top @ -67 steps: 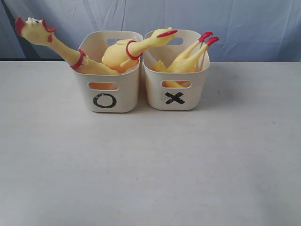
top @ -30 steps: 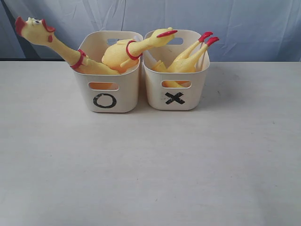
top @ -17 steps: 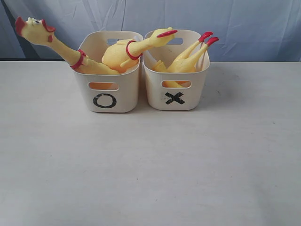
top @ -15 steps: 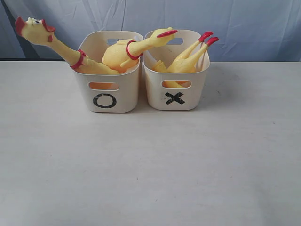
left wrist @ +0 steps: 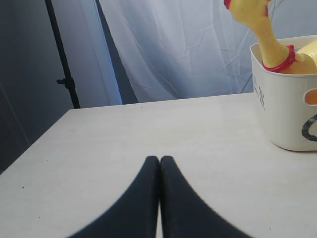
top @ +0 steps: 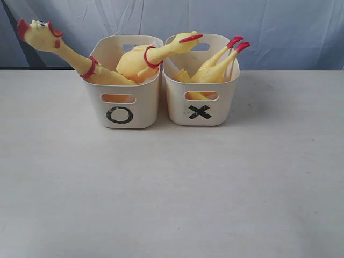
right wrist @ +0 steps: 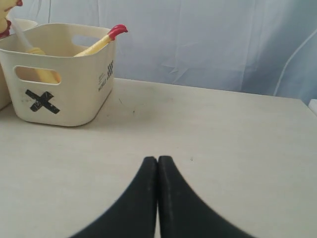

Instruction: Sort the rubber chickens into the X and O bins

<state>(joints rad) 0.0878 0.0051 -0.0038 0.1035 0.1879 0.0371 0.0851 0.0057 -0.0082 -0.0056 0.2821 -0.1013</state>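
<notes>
Two cream bins stand side by side at the back of the table. The O bin on the left holds two rubber chickens: one leans its head and neck out over the left rim, the other stretches its neck toward the X bin. The X bin holds a third chicken head down, red feet up. My left gripper is shut and empty, well above the table left of the O bin. My right gripper is shut and empty, right of the X bin. Neither gripper shows in the exterior view.
A pale blue cloth hangs behind the table. A dark stand pole rises beyond the table's far left edge in the left wrist view.
</notes>
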